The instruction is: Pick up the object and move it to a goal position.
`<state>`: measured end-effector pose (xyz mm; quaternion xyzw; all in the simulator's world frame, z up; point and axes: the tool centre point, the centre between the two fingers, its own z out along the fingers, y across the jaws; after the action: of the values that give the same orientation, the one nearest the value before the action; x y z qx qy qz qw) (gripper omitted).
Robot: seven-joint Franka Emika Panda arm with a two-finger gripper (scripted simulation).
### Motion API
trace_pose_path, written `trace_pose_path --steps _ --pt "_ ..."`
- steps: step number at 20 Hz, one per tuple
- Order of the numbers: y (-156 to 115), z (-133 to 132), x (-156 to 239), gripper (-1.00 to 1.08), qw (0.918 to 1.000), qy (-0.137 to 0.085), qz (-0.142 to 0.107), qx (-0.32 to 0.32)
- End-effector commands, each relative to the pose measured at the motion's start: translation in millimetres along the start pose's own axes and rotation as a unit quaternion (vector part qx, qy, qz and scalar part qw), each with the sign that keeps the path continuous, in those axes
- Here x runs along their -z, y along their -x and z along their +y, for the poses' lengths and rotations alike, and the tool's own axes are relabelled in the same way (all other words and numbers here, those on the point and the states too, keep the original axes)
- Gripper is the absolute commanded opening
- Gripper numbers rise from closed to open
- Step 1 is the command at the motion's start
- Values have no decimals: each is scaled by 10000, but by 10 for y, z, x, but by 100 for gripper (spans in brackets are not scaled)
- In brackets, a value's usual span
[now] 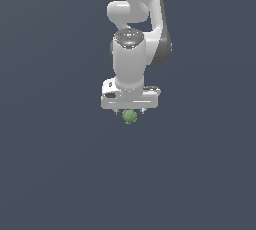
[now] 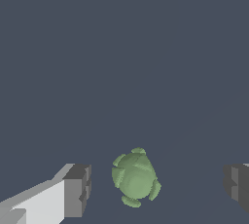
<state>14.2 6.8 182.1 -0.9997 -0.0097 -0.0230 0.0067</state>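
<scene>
One lump (image 2: 134,177): small, bumpy, green; I judge it light, stiff, maybe a little slippery.
Place: between my fingers (image 2: 77,191), touching neither.
Gripper (image 2: 158,189): spread wide, grasping nothing.
Hold: across its round middle.

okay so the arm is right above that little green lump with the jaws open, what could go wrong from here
1. The green lump sits nearer one finger than the other, so closing could nudge it sideways before both pads touch.
2. It is bumpy and roughly round, so the pads may catch only on knobs and let it roll or slip out during the lift.
3. The gripper appears right above the lump in the exterior view, so the remaining height is hard to judge.
</scene>
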Motion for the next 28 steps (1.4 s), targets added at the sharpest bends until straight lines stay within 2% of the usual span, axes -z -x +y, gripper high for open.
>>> trace_pose_path --steps 1,11,20,28 --pt "0 0 0 100 10000 0 0 0" --pt "-97 392 154 100 9997 136 167 -151" --pt "-12 335 20 100 9998 130 113 114" --pt "256 209 -344 100 9959 112 -26 899"
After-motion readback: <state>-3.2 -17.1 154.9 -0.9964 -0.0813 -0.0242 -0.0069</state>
